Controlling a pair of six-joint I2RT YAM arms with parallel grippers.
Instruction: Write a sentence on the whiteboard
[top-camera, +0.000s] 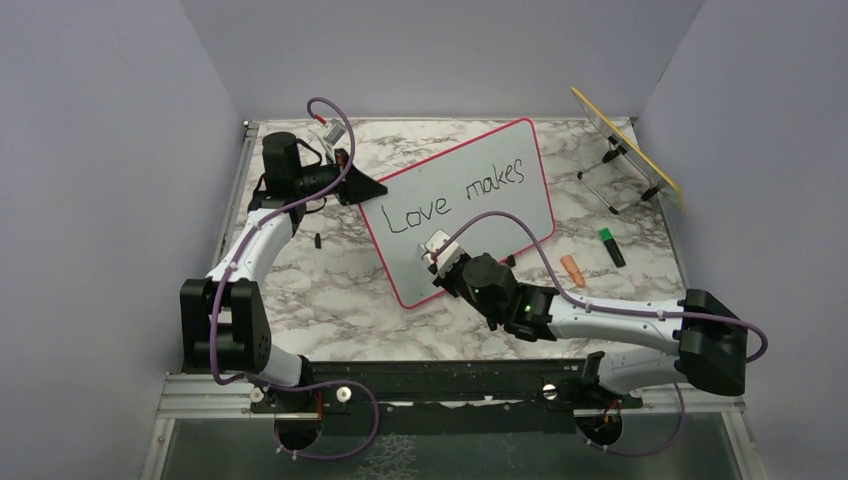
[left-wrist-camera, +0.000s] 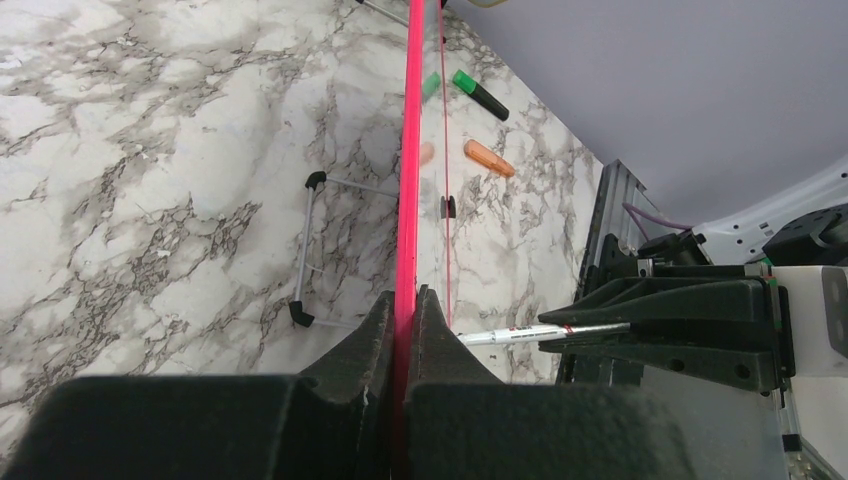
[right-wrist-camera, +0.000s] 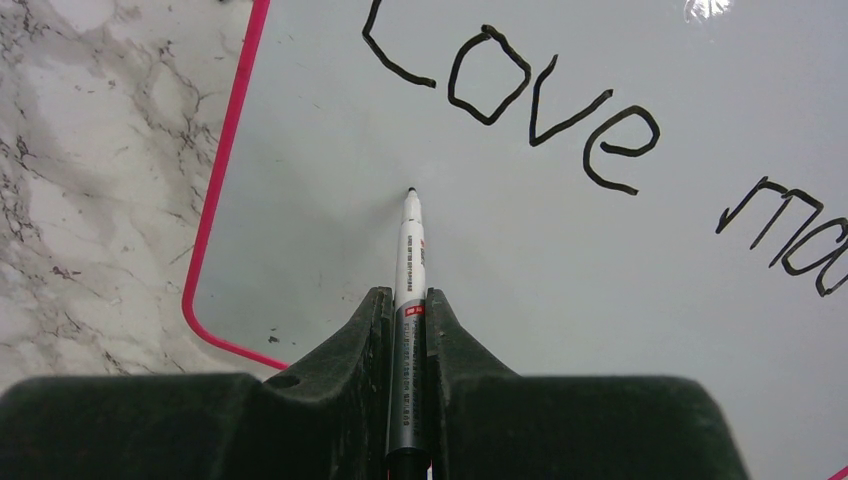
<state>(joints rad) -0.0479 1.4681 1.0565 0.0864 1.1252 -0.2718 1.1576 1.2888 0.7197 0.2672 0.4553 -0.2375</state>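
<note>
Pink-rimmed whiteboard (top-camera: 505, 215) sits pinched edge-on between the left fingers (left-wrist-camera: 368, 352); the right fingers (right-wrist-camera: 362, 350) clamp a marker (right-wrist-camera: 410, 250) over it.

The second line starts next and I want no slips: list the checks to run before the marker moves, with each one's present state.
1. The left gripper is clamped on the whiteboard edge: ok.
2. The right gripper is shut on the marker: ok.
3. Marker uncapped, its tip aimed at the board: ok.
4. The sentence reads "Love makes" on the first line: ok.
5. Bare surface below "Love" for the second line: ok.
6. Tip touching the surface: cannot tell.
</note>
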